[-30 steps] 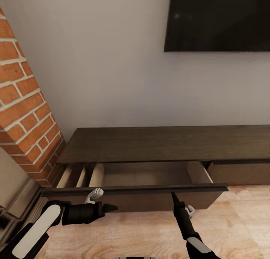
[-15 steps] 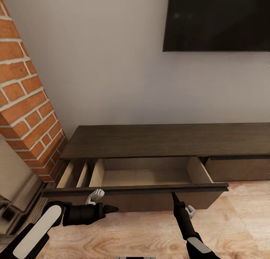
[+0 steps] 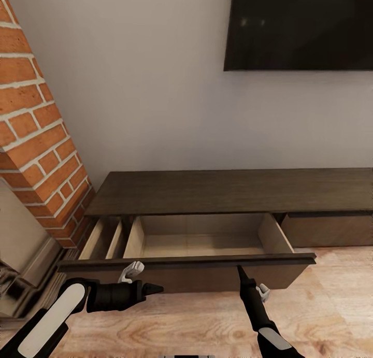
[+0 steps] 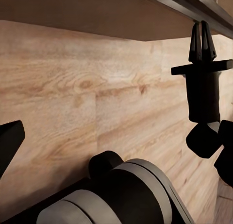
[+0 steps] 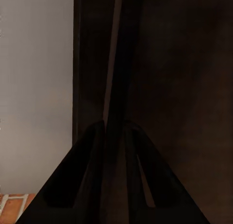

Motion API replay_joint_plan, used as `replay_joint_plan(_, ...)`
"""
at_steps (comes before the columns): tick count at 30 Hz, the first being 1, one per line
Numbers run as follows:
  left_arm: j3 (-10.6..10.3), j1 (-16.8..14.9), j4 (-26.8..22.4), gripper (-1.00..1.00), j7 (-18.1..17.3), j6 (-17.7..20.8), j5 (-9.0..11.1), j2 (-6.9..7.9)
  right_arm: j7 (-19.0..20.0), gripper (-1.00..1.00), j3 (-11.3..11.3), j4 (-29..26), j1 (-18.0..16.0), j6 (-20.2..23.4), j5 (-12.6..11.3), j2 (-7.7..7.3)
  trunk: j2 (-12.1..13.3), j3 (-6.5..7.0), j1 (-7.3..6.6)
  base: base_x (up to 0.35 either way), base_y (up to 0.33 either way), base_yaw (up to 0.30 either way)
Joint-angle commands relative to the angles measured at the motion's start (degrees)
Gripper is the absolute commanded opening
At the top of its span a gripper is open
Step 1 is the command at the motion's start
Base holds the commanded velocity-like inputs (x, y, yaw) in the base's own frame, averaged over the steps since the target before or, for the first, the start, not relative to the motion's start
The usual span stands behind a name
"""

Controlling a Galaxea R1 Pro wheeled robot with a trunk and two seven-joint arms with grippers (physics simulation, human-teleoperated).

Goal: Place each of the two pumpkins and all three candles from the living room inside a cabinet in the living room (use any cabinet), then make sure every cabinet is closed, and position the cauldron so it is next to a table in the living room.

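The low dark-brown cabinet [image 3: 228, 192] stands against the wall with its left drawer [image 3: 202, 245] pulled out; the drawer's inside looks bare. My right gripper [image 3: 239, 269] points up at the drawer's front panel [image 3: 186, 260]. In the right wrist view its fingers [image 5: 90, 175] close on the panel's thin top edge. My left gripper [image 3: 155, 287] hovers low in front of the panel, pointing right, open and holding nothing. One left fingertip [image 4: 9, 141] shows over the wood floor, with the right gripper [image 4: 201, 39] across from it. Pumpkins, candles, cauldron and coffee table are out of view.
A red brick column [image 3: 36, 114] rises left of the cabinet, with a stepped grey base [image 3: 26, 265] beside my left arm. A dark TV [image 3: 300, 26] hangs on the wall above. A second, shut drawer front [image 3: 331, 228] lies right. Light wood floor [image 3: 331, 306] spreads in front.
The drawer has slid further out of the cabinet, showing more of its bare bottom. The whole view has shifted slightly; both grippers keep their places in it.
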Motion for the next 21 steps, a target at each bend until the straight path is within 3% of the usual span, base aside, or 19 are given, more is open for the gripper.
replay_joint_plan(1,-0.1,0.0,0.0,1.0,0.6,0.0,0.6,0.04,2.0,-1.0,1.4,-0.1,-0.1,-0.8,0.2,-0.01,0.0,-0.04,-0.03,-0.098,0.0,0.0)
replay_joint_plan(21,-0.1,0.0,0.0,1.0,0.6,0.0,0.6,0.04,2.0,-1.0,1.4,-0.1,-0.1,-0.8,0.2,-0.01,0.0,-0.04,-0.03,-0.058,0.0,0.0)
